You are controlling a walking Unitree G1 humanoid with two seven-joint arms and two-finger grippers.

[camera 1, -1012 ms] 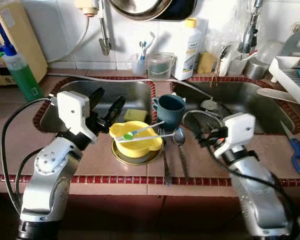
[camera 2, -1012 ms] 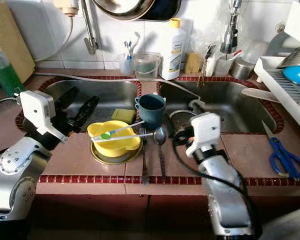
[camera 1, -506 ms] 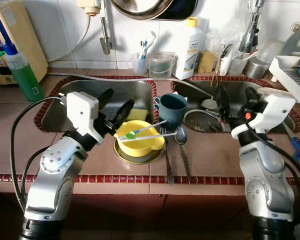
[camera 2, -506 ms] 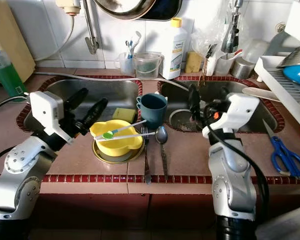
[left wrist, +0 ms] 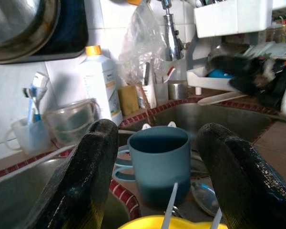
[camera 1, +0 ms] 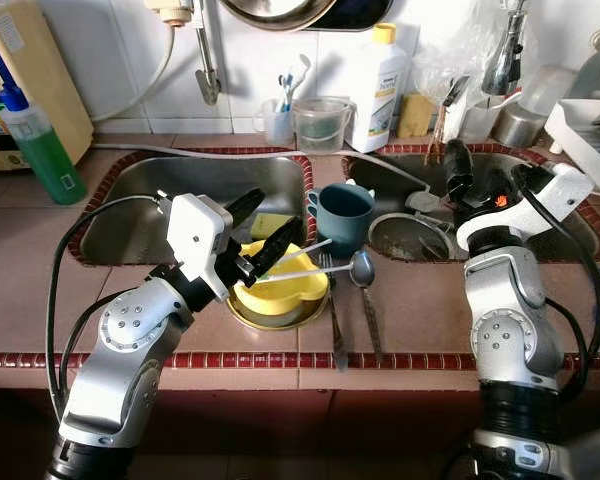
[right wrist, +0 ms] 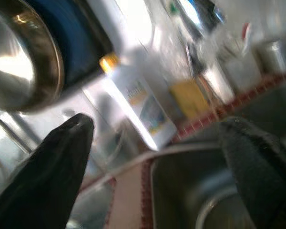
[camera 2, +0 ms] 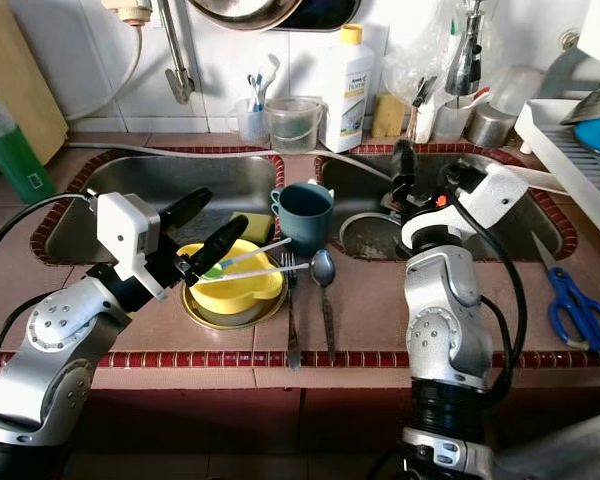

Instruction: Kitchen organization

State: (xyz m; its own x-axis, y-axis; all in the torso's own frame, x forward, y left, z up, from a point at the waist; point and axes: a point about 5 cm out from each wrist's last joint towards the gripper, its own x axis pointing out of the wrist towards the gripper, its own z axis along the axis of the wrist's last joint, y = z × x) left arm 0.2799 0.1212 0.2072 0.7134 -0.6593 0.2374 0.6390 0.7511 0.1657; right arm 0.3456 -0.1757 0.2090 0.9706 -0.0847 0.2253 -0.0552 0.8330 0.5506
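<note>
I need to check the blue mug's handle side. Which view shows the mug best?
The left wrist view: the blue mug stands large between the left gripper's open fingers, handle visible. Both eye views show it smaller, from above, between the sinks.

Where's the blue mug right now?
The mug stands on the tiled divider between the two sinks, just behind the fork and spoon, right of the yellow bowl.

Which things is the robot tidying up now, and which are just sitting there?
For the job:
left gripper, open, above the yellow bowl
two spoons lying across the bowl
teal mug
fork and metal spoon

Just lying about:
blue scissors
green soap bottle
white bottle
</note>
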